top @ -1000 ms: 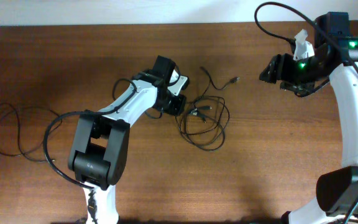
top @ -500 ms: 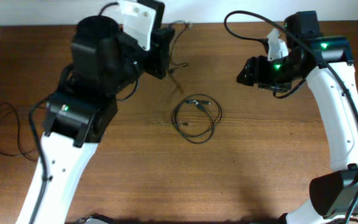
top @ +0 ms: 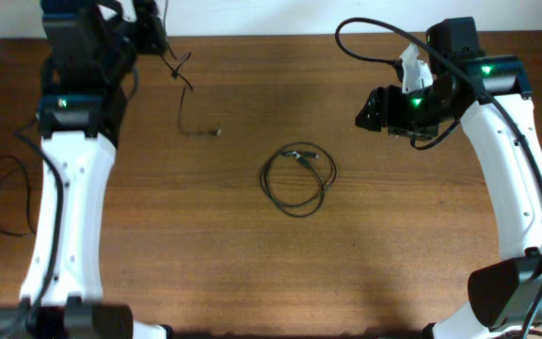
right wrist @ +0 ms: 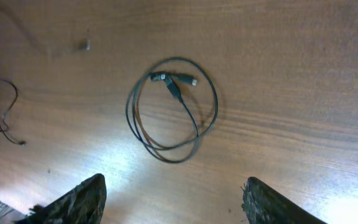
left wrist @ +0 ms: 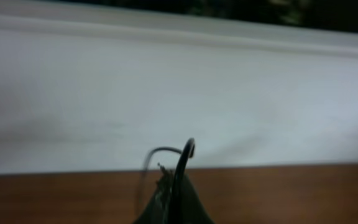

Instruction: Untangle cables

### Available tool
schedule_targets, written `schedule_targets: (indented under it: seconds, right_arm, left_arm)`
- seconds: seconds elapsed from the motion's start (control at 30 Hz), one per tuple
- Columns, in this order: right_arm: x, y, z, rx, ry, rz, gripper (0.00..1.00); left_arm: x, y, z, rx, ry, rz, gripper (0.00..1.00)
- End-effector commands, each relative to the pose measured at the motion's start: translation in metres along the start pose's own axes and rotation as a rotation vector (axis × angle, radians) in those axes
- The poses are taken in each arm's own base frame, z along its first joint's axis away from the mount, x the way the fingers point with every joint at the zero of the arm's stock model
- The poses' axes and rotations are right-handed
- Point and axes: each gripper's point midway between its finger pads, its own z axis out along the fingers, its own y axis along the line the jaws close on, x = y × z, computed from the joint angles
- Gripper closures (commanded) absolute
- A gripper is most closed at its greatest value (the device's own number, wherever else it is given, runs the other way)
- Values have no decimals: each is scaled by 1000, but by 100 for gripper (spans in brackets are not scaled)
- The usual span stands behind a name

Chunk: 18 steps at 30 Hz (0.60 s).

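Clamping cable [left wrist: 180,163]: left jaws; right jaws wide.

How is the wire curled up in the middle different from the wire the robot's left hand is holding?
The coiled cable lies in round loops; the held cable is one loose, bent strand. The coiled cable rests free on the table, with no gripper touching it; the held cable is pinched in the shut left gripper, near the back-left edge. Both are thin and black, with small plugs.
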Motion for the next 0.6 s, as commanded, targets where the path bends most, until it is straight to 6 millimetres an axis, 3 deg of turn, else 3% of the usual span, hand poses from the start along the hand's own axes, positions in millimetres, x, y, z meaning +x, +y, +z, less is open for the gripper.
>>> schedule_targets:
  seconds: [0.0,0.13,0.17,0.23,0.27,0.37,0.4,0.47,0.5,0.53,0.57]
  right_arm:
    - [12,-8,14,18,46,23,29]
    - [22,-17,28,25,83,40,28]
    - [23,-18,29,26,86,42,29]
    - [23,-17,29,26,84,44,29]
    - [22,-17,29,25,82,58,29]
    - [26,-7,33,20,92,37,29]
    - [27,-2,35,16,93,23,29]
    - [28,4,37,11,95,4,29]
    - [29,6,38,10,98,-1,29]
    - [30,8,39,8,99,-8,28]
    - [28,9,39,6,94,-12,29]
  left_arm:
    - [-2,104,14,-195,-64,-89,100]
    - [-10,217,-13,-394,-168,-172,100]
    - [1,244,-16,-464,-158,-186,100]
    - [35,262,-1,-483,-77,-206,100]
    - [61,270,13,-486,-17,-225,100]
    - [163,299,64,-496,158,-288,100]
    - [192,304,74,-499,207,-305,100]
    - [225,318,77,-545,264,-323,98]
    - [233,330,68,-615,284,-323,80]
    - [237,345,56,-693,298,-320,13]
    - [242,350,49,-706,318,-331,0]
